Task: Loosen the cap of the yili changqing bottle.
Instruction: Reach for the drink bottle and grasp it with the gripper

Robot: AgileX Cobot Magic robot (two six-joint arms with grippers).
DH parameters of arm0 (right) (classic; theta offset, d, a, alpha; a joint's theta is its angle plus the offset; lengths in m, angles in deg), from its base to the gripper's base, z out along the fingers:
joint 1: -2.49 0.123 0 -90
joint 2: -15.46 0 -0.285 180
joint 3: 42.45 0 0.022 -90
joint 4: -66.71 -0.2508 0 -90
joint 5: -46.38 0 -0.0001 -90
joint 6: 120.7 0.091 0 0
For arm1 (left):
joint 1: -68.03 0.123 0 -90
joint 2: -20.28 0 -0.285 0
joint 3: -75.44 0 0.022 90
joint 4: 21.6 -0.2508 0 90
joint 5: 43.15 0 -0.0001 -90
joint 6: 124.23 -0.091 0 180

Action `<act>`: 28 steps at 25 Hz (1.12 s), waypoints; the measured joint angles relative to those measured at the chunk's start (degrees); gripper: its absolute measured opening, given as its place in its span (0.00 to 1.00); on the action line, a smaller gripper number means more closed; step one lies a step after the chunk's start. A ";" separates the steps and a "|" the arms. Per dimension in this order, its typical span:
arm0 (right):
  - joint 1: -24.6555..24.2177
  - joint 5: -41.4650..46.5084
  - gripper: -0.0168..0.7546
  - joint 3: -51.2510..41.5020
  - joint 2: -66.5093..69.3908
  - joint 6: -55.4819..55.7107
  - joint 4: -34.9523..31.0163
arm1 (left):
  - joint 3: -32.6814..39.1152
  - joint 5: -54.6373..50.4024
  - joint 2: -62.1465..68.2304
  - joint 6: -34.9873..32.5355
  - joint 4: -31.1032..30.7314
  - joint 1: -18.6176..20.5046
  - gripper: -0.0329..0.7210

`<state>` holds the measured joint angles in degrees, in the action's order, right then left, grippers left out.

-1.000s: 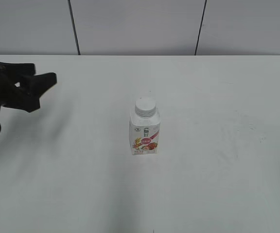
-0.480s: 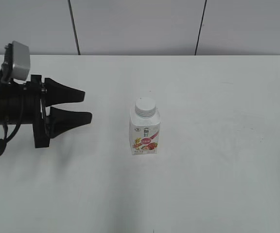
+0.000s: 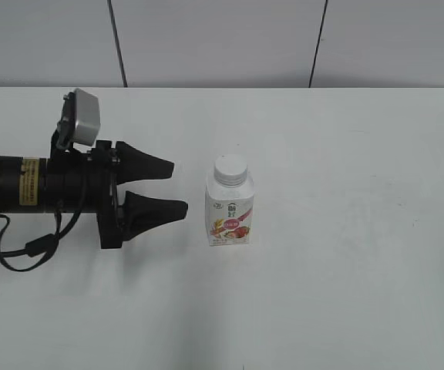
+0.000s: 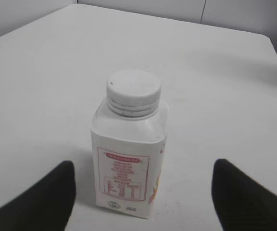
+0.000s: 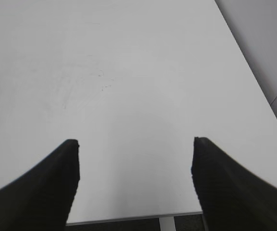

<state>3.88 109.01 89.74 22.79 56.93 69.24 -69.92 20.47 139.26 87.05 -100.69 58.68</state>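
Observation:
The yili changqing bottle [image 3: 230, 212] stands upright near the middle of the white table, its pink-red and yellow label facing the exterior camera. The white cap [image 3: 230, 169] sits on its neck. In the left wrist view the bottle [image 4: 129, 159] shows its printed side and the cap [image 4: 133, 91] is on top. My left gripper [image 3: 177, 187] is open and empty, lying level just left of the bottle, fingers pointing at it; in the left wrist view the gripper [image 4: 143, 185] frames the bottle without touching. My right gripper [image 5: 134, 161] is open and empty over bare table; it is outside the exterior view.
The white table [image 3: 361, 231] runs to a grey panelled wall at the back. The right wrist view shows the table's edge [image 5: 129, 219] right below the right gripper and its right edge near a wall.
My left arm has moved right across the table from the far left edge, bringing the open gripper close to the bottle. The bottle has not moved.

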 joint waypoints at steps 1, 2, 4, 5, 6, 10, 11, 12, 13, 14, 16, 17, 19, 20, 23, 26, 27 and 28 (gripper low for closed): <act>0.00 0.00 0.76 0.00 0.00 0.00 0.00 | -0.32 0.00 0.69 0.00 0.21 -0.31 0.75; 0.00 0.00 0.76 0.00 0.00 0.00 0.00 | -0.77 0.00 1.22 0.00 0.40 -0.56 0.75; 0.00 0.00 0.76 0.00 0.00 0.00 0.00 | -1.87 -0.07 2.43 0.00 0.60 -1.09 0.75; 0.00 0.00 0.76 0.00 0.00 0.00 0.00 | -2.43 -0.07 2.91 0.00 0.60 -1.40 0.75; 0.00 0.00 0.76 0.00 0.00 0.00 0.00 | -3.17 -0.11 3.48 0.00 0.60 -1.76 0.75; 0.00 0.00 0.76 0.00 0.00 0.00 0.00 | -6.02 -0.11 5.60 0.00 0.78 -3.29 0.75; 0.00 0.00 0.76 0.00 0.00 0.00 0.00 | -6.61 -0.11 6.03 0.00 0.83 -3.66 0.75; 0.00 0.00 0.76 0.00 0.00 0.00 0.00 | -7.08 -0.11 6.34 0.00 0.83 -4.07 0.75; 0.00 0.00 0.76 0.00 0.00 0.00 0.00 | -7.62 -0.19 6.58 0.00 0.83 -4.45 0.75; 0.00 0.00 0.76 0.00 0.00 0.00 0.00 | -8.14 -0.23 6.71 -0.05 0.83 -4.73 0.75; 0.00 0.00 0.76 0.00 0.00 0.00 0.00 | -9.03 -0.23 6.75 -0.05 0.83 -5.38 0.75; 0.00 0.00 0.76 0.00 0.00 0.00 0.00 | -9.37 -0.23 6.75 -0.05 1.03 -5.72 0.75; 0.00 0.00 0.76 0.00 0.00 0.00 0.00 | -9.69 -0.49 6.75 -0.05 1.89 -6.35 0.75; 0.00 0.00 0.76 0.00 0.00 0.00 0.00 | -9.76 -0.88 6.75 -0.05 2.16 -6.68 0.75; 0.00 0.00 0.76 0.00 0.00 0.00 0.00 | -9.76 -1.83 7.11 -0.05 2.49 -7.30 0.75; 0.00 0.00 0.76 0.00 0.00 0.00 0.00 | -9.80 -2.23 8.54 -0.05 2.71 -7.41 0.75; 0.00 0.00 0.76 0.00 0.00 0.00 0.00 | -9.82 -2.42 8.86 -0.05 2.85 -7.41 0.75; 0.00 0.00 0.76 0.00 0.00 0.00 0.00 | -9.87 -2.48 9.01 -0.05 3.06 -7.41 0.75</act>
<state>3.88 109.01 89.74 22.79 56.93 69.24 -79.79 17.98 148.28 87.00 -97.63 51.27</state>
